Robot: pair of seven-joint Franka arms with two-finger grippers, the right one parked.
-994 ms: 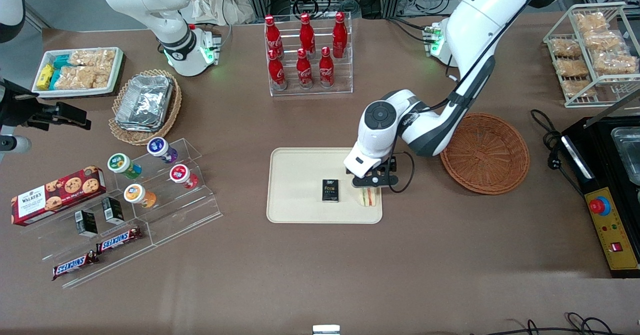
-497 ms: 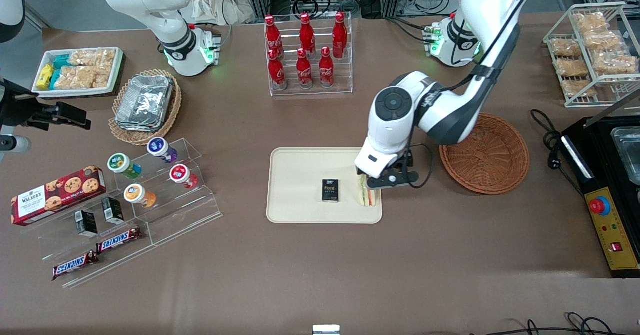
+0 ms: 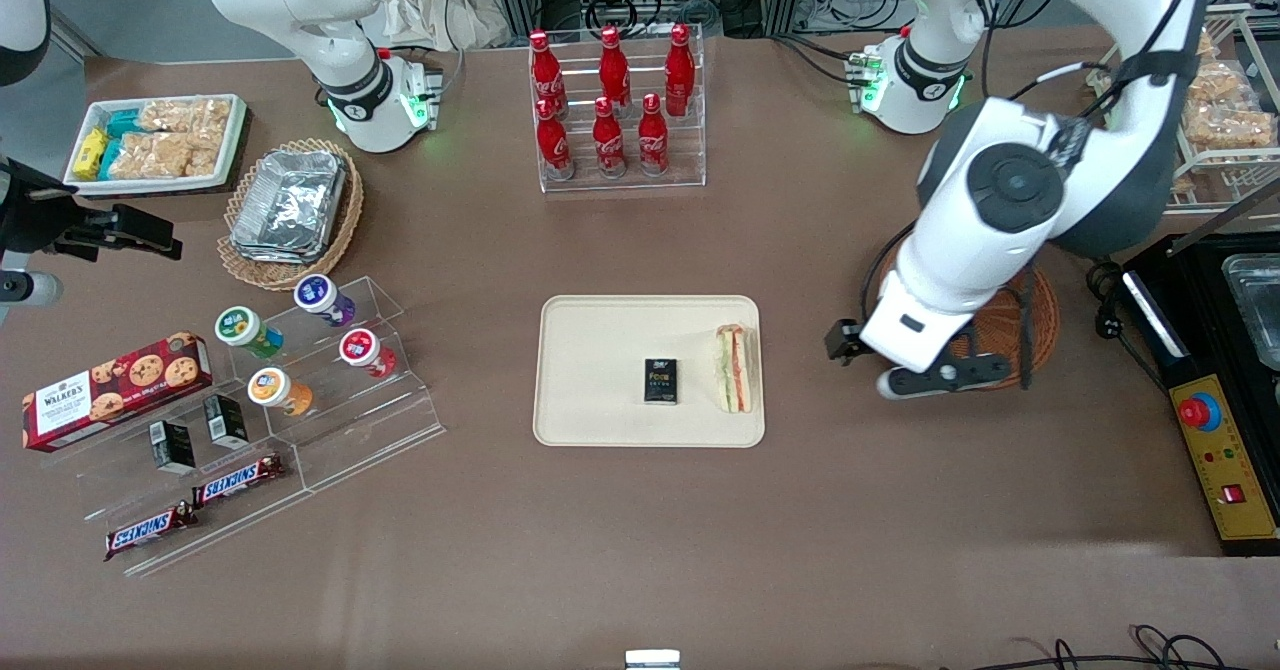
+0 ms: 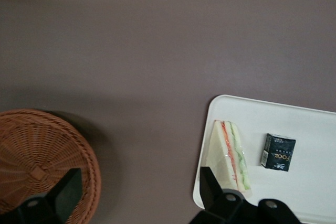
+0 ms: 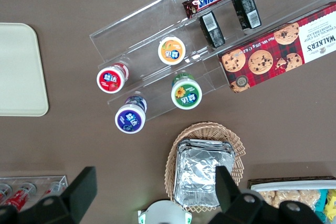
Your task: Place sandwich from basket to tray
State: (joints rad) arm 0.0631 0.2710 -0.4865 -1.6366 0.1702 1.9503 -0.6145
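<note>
The sandwich (image 3: pixel 734 368) lies on the tray (image 3: pixel 600 420); my gripper (image 4: pixel 139 195) hangs wide, empty, above the basket's (image 3: pixel 1040 325) rim; placing looks done, parking next.

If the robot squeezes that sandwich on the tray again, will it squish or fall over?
Probably squishy: the sandwich shows pale bread with thin filling layers, so a hard pinch might dent it. It stands on a narrow edge on the tray, so a sideways nudge could tip it. The open gripper hangs above the basket, touching nothing.

cola bottles (image 3: pixel 612 100), cookie box (image 3: pixel 115 388), small black carton (image 3: pixel 660 381)
</note>
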